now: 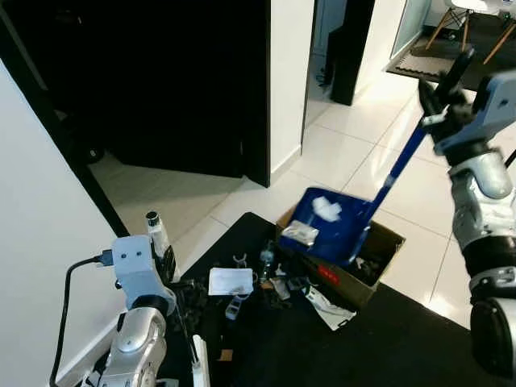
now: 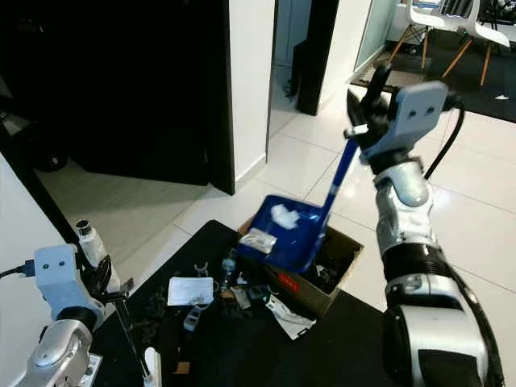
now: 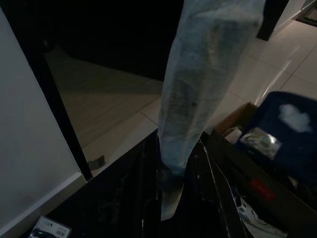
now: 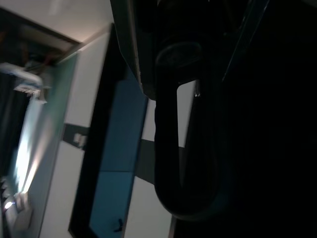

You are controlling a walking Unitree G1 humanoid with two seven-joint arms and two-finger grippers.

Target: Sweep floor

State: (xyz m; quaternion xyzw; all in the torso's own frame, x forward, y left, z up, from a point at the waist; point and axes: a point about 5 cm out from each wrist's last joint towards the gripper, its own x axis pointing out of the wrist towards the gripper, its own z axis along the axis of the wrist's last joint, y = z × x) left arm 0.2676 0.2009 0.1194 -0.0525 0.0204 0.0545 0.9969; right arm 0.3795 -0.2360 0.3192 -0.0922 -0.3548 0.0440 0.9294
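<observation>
The right tool [image 2: 372, 98] is clamped on the top of the blue dustpan [image 2: 286, 230] handle, held high. The handle's long axis slants down and toward the robot's left, ending in the pan, which hangs tilted over the open cardboard box [image 2: 339, 278] with white scraps [image 2: 284, 214] lying in it. The left tool [image 1: 164, 256] is low at the robot's left, closed around a pale broom handle [image 3: 208, 79] that stands nearly upright. Litter [image 1: 230, 281] lies on the black mat [image 1: 339, 347] beside the box.
</observation>
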